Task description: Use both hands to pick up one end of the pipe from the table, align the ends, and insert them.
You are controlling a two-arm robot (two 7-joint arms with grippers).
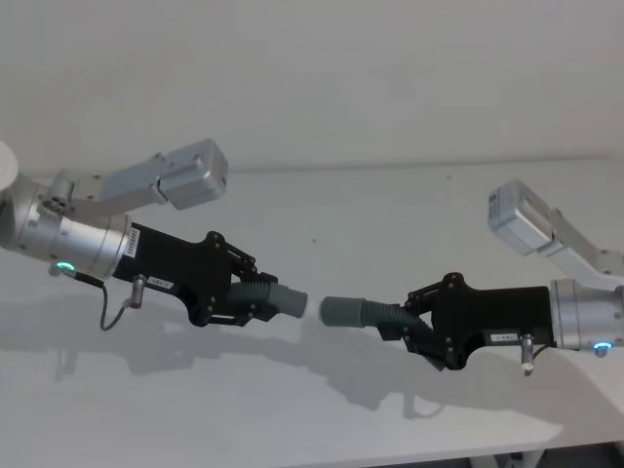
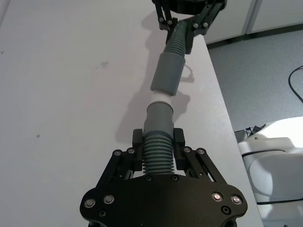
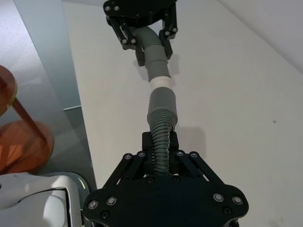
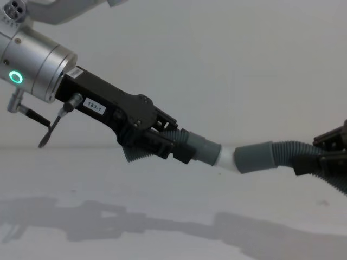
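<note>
Both pipe pieces hang above the white table point(image 1: 292, 409), pointing at each other end to end. My left gripper point(image 1: 255, 297) is shut on the corrugated part of one piece point(image 4: 187, 145). That piece's grey cuff point(image 2: 159, 118) ends in a white tip point(image 4: 225, 158). My right gripper point(image 1: 409, 322) is shut on the other corrugated piece point(image 3: 160, 130), whose wider socket cuff point(image 4: 255, 157) faces the tip. In the chest view the tip sits at the socket's mouth; I cannot tell whether it has gone in. The wrist views show the two cuffs roughly in line, the white tip point(image 3: 161, 84) still exposed.
The table's edge point(image 2: 215, 85) runs close beside the pipes, with grey floor beyond it. A white machine base point(image 2: 274, 156) stands on the floor there. A brown wooden stool point(image 3: 14, 118) stands off the table. A white wall rises behind the table.
</note>
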